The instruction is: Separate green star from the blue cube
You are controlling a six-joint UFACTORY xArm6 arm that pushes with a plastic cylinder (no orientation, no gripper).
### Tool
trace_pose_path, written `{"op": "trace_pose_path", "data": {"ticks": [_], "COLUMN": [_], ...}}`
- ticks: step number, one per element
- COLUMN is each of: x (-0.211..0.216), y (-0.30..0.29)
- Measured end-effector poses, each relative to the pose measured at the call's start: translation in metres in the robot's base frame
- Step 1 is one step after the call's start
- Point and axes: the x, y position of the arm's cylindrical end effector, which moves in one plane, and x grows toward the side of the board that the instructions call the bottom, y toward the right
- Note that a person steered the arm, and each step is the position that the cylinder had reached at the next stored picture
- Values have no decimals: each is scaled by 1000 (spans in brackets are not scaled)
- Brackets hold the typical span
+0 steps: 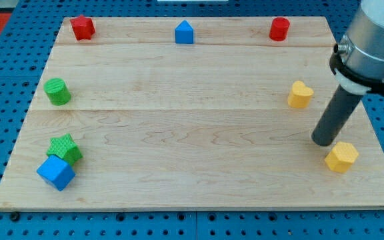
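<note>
The green star [65, 148] sits near the desk's [192, 127] bottom left corner, touching the blue cube [55, 173] just below it. My tip [323, 141] rests far off at the view's right, just beside a yellow hexagonal block [342, 157] and below another yellow block [300, 95]. There are no jaws here, only the rod.

The green star block [65, 148] sits touching the blue cube block [56, 173] at the wooden board's [192, 100] bottom left. My tip [323, 141] is far right.
</note>
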Motion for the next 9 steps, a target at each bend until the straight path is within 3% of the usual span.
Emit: {"op": "trace_pose_path", "data": {"ticks": [1,2,3,4,6,8,9], "x": [4,50,53,40,6,3,0], "y": [23,20,-7,-89,-344,-484,-509]}}
